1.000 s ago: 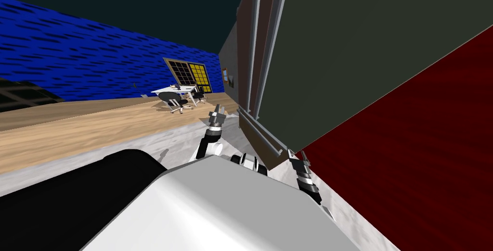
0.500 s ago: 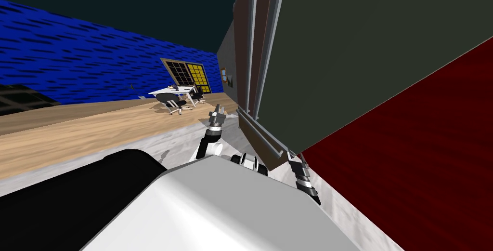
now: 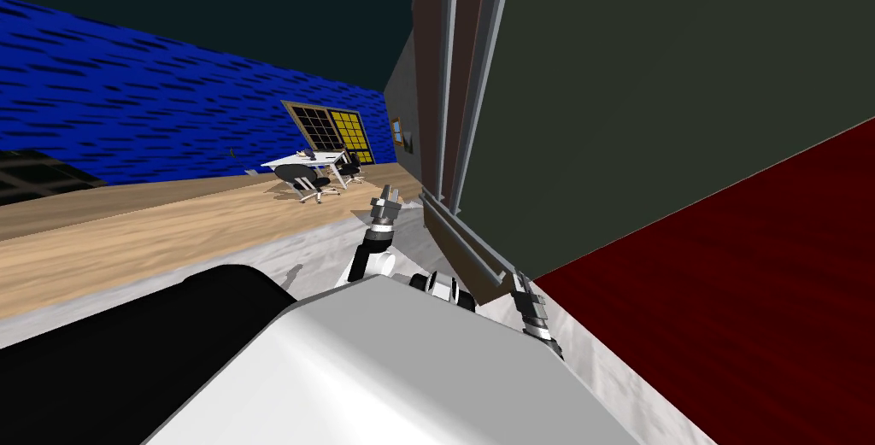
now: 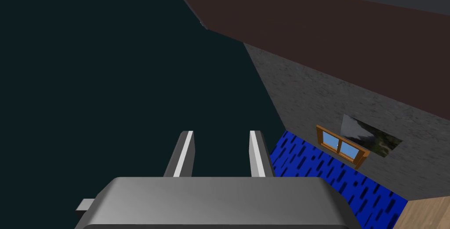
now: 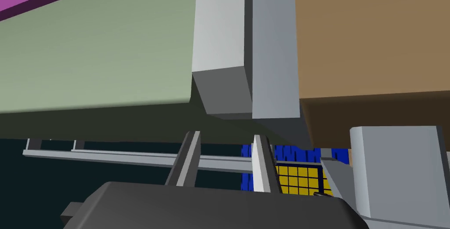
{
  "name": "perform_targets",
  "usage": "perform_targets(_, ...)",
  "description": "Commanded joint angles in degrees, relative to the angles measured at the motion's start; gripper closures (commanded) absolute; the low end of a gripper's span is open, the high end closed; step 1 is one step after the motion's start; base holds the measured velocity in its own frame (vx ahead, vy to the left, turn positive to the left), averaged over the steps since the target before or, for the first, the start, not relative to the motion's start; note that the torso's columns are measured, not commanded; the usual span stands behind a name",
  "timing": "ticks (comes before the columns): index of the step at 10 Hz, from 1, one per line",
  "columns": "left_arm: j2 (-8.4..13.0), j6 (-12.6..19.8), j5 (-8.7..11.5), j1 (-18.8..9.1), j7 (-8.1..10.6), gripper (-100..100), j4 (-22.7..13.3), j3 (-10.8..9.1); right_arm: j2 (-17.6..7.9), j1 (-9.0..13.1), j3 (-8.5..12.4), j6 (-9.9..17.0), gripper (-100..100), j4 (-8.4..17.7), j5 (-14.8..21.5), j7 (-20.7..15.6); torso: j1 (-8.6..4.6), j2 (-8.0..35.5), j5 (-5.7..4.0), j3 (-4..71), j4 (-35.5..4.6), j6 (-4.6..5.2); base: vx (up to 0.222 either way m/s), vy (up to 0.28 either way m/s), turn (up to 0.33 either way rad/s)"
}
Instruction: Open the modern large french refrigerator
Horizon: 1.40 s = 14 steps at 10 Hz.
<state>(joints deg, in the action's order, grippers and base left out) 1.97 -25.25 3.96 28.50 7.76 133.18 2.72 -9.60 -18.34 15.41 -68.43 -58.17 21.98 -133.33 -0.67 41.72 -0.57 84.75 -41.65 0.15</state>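
With the refrigerator (image 3: 649, 107) close on the robot's right, the right gripper (image 5: 226, 135), jaws parted and empty, sits just short of the end of the door handle (image 5: 218, 28), so closing here could pinch air or slip off.

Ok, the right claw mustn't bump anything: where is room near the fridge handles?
Free: the gap between the frame ends and the long grey bar, ahead of the open right claw. Crowded: the light grey and blue-grey frame parts stand pressed side by side between green door and brown drawer.
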Motion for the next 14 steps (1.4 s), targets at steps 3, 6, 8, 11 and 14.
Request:
perform_targets(3, 0.0, 0.0, 0.0, 0.0, 0.0, 0, 0.0, 0.0, 1.1, -2.1, -0.1, 1.4, -100, 1.0, 1.3, -3.8, 0.08, 0.1, 0.01, -0.1, -0.1, -0.07, 0.032, 0.013, -0.016)
perform_targets(6, 0.0, 0.0, 0.0, 0.0, 0.0, 0, 0.0, 0.0, 2.0, -3.1, 0.0, 1.1, -100, 1.9, 2.0, -6.9, -0.18, -0.1, -0.23, 0.0, 0.2, -0.02, 0.027, 0.016, -0.023)
perform_targets(8, 0.0, 0.0, 0.0, 0.0, 0.0, 0, 0.0, 0.0, 2.5, -4.0, 0.0, 0.9, -100, 2.8, 2.8, -9.9, -0.28, -0.3, -0.43, 0.0, 0.3, -0.19, 0.026, 0.012, -0.02)
perform_targets(11, 0.0, 0.0, 0.0, 0.0, 0.0, 0, 0.0, -0.01, 2.7, -4.8, 0.1, 0.7, -100, 3.5, 3.3, -12.2, -0.06, -0.2, -0.06, 0.1, -0.1, -0.21, 0.015, 0.014, -0.013)
perform_targets(14, 0.0, 0.0, 0.0, 0.0, 0.0, 0, 0.0, 0.0, 3.1, -6.0, 0.1, 0.5, -100, 4.5, 4.2, -15.6, 0.62, 0.2, 0.26, -0.1, -0.4, -0.37, 0.044, 0.018, -0.026)
